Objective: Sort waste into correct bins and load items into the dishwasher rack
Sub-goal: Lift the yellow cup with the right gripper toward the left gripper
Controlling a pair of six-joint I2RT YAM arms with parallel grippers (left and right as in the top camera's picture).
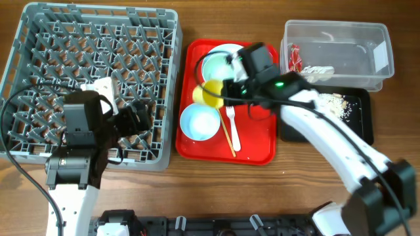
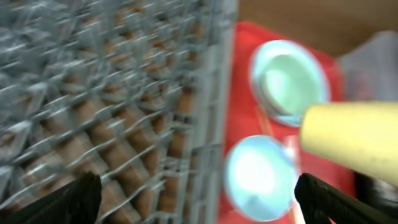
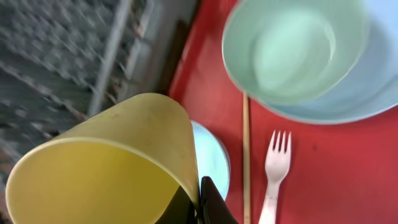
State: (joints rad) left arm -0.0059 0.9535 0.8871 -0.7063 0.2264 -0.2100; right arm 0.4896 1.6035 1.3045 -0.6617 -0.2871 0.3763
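Firmly in right tool (image 3: 200,202), thin rim of smooth yellow cup (image 3: 106,168) (left tool (image 2: 199,202) agape)

Bright even light, soft shadows, overhead view sharp, wrist views blurred, dishwasher rack (image 2: 112,106) smeared

Glossy red plastic tray (image 1: 256,141), matt yellow cup (image 3: 112,165)

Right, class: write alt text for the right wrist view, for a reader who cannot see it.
The claw pinches the rim of a tilted yellow cup above a red tray. On the tray lie a mint bowl sitting on a blue plate, a white fork and a chopstick; a grey rack is blurred at upper left.
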